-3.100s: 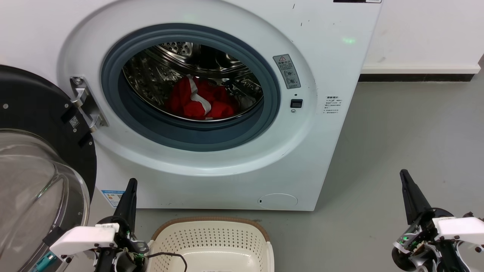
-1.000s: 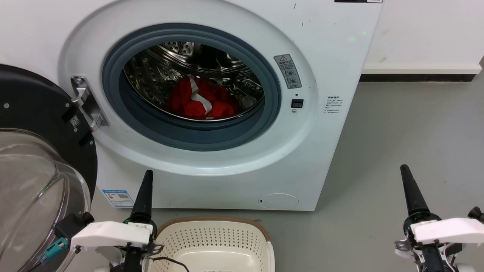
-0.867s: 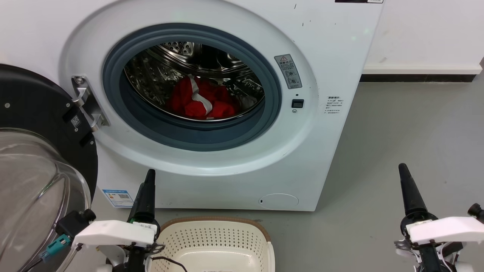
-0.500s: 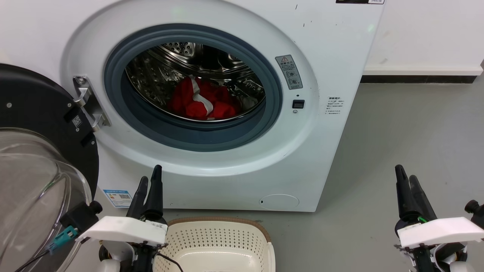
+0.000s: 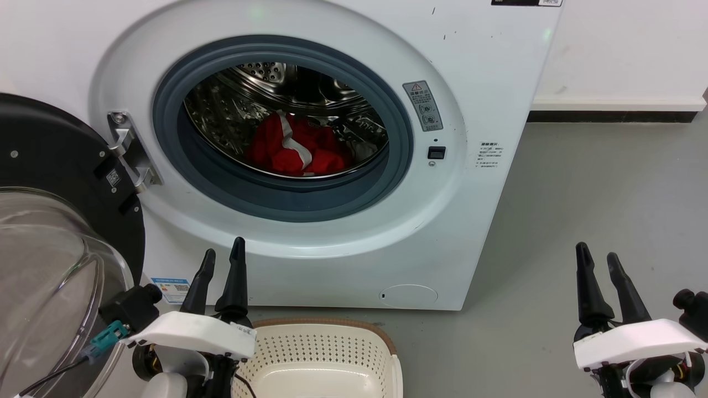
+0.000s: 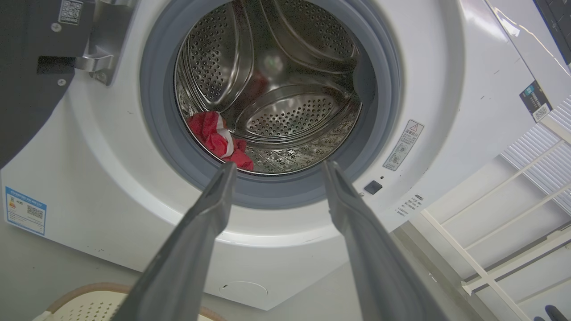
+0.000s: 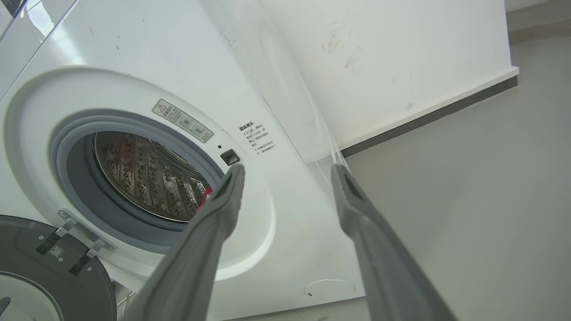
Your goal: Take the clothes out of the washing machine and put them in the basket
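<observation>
The white washing machine [image 5: 487, 72] stands in front with its door [image 5: 50, 182] swung open to the left. Red clothes [image 5: 301, 146] with a white band lie heaped at the bottom of the steel drum; the left wrist view catches them too, as red clothes [image 6: 218, 139] low in the drum. The cream basket [image 5: 318, 354] with a brown rim sits on the floor below the machine's front. My left gripper [image 5: 223, 249] is open, low beside the basket's left end. My right gripper [image 5: 596, 251] is open over the floor at lower right. Both hold nothing.
Grey floor [image 5: 597, 188] stretches right of the machine to a white wall with a dark skirting [image 5: 608, 113]. The open glass door [image 5: 44, 276] crowds the left side near my left arm. A white shelf frame [image 6: 504, 249] shows in the left wrist view.
Both grippers have gone from shut to open. The left gripper has risen and shifted right, toward the machine's front. The right gripper stayed in nearly the same place.
</observation>
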Tool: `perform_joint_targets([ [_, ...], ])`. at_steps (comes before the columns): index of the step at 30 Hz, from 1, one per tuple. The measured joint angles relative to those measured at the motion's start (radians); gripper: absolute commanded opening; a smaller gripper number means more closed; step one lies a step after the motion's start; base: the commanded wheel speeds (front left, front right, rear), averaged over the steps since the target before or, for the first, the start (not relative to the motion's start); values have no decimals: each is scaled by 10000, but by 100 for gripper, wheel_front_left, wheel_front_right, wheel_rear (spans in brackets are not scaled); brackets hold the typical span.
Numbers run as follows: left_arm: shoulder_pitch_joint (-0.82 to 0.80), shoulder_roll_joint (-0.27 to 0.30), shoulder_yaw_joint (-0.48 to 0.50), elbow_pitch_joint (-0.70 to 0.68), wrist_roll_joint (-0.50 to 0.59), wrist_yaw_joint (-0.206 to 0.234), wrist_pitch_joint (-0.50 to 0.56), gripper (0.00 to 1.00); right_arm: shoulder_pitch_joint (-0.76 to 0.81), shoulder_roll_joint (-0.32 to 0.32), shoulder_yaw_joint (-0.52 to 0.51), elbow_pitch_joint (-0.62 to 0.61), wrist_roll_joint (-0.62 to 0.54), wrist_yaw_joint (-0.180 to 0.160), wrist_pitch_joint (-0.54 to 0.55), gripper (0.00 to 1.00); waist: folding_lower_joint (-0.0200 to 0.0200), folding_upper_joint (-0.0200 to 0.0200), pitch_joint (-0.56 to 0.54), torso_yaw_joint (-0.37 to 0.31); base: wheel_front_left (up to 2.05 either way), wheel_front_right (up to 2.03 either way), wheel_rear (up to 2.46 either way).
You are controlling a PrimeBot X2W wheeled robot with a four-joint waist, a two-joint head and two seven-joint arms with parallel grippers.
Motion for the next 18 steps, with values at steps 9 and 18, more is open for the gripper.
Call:
perform_joint_targets([
  [9,-173,2,-54,150,1578,59,-284,100,28,0,-6,42,-1423,0,-301,100,0,0,6,20,0,0,0],
  [18,-243,4,-104,330,2688,117,-525,100,51,0,-40,159,-2454,0,-525,100,0,0,3,22,0,0,0],
])
